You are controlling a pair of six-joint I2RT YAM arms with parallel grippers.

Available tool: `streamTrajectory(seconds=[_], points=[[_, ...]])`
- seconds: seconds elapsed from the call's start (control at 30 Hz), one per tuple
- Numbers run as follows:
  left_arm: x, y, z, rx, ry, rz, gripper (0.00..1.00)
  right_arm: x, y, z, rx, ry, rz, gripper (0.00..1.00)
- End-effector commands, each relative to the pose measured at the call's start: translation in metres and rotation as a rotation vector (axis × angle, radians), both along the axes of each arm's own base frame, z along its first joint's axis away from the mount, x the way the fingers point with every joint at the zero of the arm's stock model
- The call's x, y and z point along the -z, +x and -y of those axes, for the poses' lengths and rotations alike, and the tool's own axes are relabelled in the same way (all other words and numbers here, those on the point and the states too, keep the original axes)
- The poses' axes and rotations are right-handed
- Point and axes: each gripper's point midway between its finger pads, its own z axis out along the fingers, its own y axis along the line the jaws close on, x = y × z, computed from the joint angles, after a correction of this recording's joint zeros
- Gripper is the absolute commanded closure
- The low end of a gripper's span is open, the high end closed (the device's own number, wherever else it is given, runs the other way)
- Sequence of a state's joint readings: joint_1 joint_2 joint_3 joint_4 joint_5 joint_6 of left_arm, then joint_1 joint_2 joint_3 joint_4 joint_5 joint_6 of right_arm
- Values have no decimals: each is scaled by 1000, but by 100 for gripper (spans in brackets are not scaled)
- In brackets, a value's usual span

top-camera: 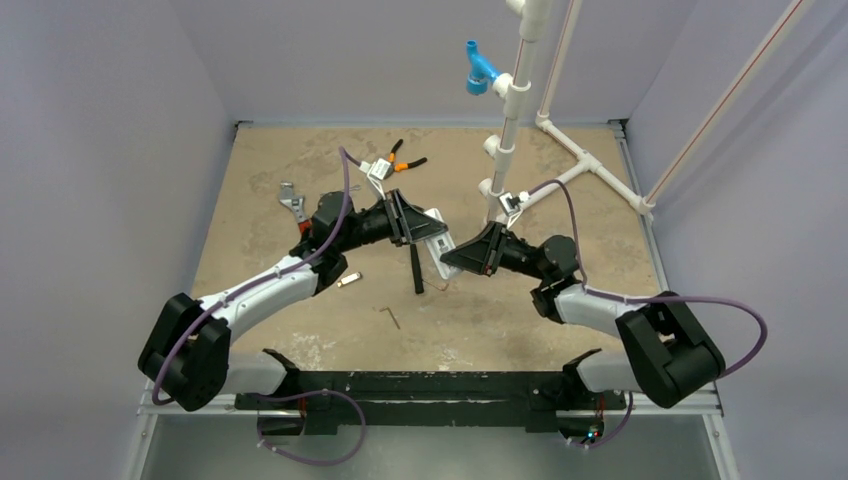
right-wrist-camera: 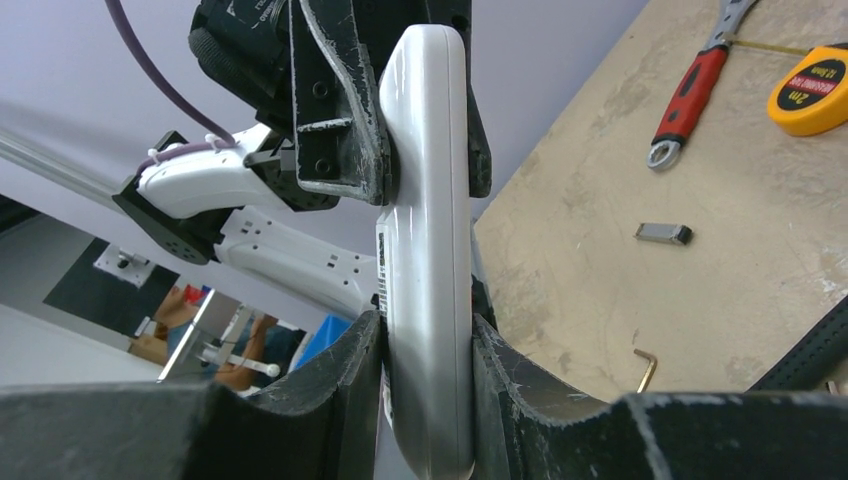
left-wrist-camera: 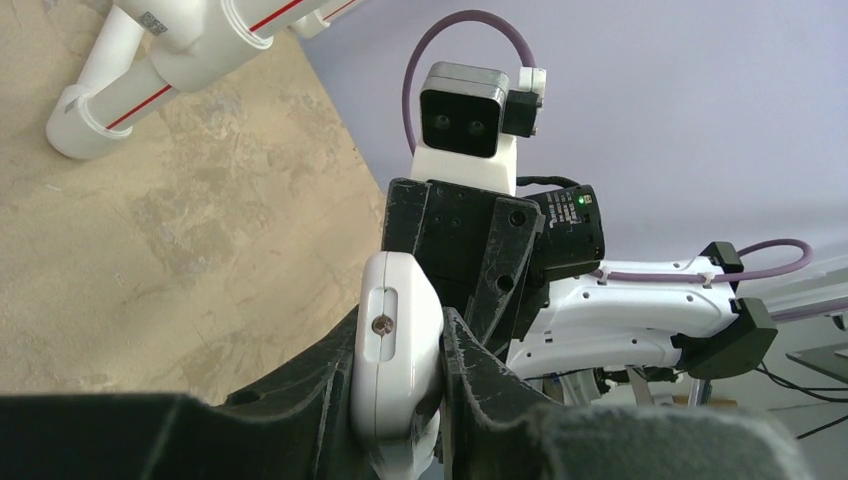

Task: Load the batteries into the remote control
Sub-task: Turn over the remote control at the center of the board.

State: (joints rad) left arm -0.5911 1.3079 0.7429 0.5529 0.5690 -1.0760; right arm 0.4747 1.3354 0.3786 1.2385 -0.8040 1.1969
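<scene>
The white remote control (top-camera: 438,243) is held in the air above the middle of the table, with one gripper at each end. My left gripper (top-camera: 418,226) is shut on its far end; in the left wrist view (left-wrist-camera: 400,340) the jaws pinch the remote (left-wrist-camera: 395,340) end-on. My right gripper (top-camera: 463,258) is shut on its near end; in the right wrist view (right-wrist-camera: 427,345) the jaws clamp the remote's (right-wrist-camera: 430,250) broad faces. No green batteries show in any view.
On the table lie a black hammer handle (top-camera: 415,268), a bent hex key (top-camera: 392,316), a small silver clip piece (top-camera: 348,280), a red-handled wrench (top-camera: 293,206), orange pliers (top-camera: 404,160) and a yellow tape measure (right-wrist-camera: 812,92). A white pipe frame (top-camera: 565,150) stands at the back right.
</scene>
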Motion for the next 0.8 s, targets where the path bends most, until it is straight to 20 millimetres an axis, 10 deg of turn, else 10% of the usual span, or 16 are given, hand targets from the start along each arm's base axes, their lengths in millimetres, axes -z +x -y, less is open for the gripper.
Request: streamTrajectory(seconds=[0.0,0.47,0.77], points=[[-34,4,1,-12,-31,103,71,-25,-4,-2,-16,0,151,100],[-11,14,-8,-82,127,30,9,-15,15,12,162,-204,207,100],[-19,13,-29,-167,226,69,0,7,40,37,389,-313,186,100]])
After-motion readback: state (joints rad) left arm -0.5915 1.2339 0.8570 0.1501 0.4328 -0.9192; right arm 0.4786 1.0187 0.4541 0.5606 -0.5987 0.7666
